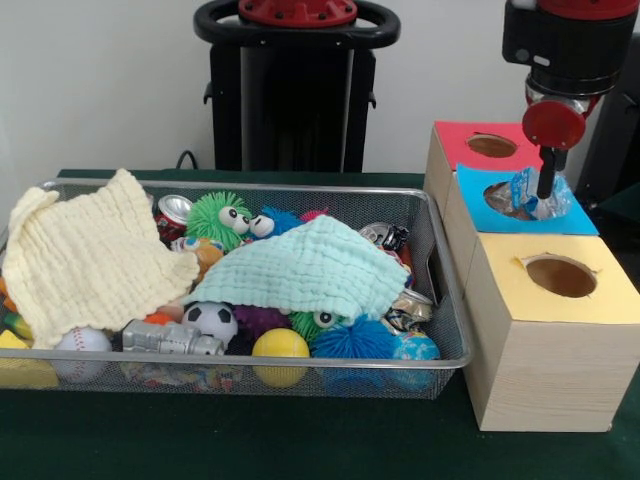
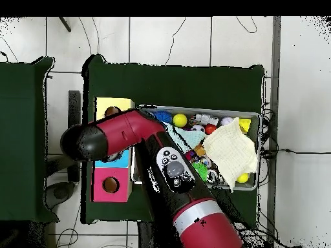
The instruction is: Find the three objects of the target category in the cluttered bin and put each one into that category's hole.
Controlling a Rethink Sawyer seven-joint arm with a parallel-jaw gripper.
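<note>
Crumpled wrapper (image 1: pixel 525 193) sitting in blue box (image 1: pixel 575 220) hole, gripper (image 1: pixel 546 190) down on it, grip unclear. Drop-off step. Next: let go, lift clear, back to bin (image 1: pixel 445 300) for more.

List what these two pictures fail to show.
- Gripper, front view: its tip is buried in a crinkled wrapper at the blue box's hole; open or shut cannot be told.
- Overhead view: the arm covers that hole.
- Bin: the yellow cloth and green cloth hide whatever lies beneath.
</note>
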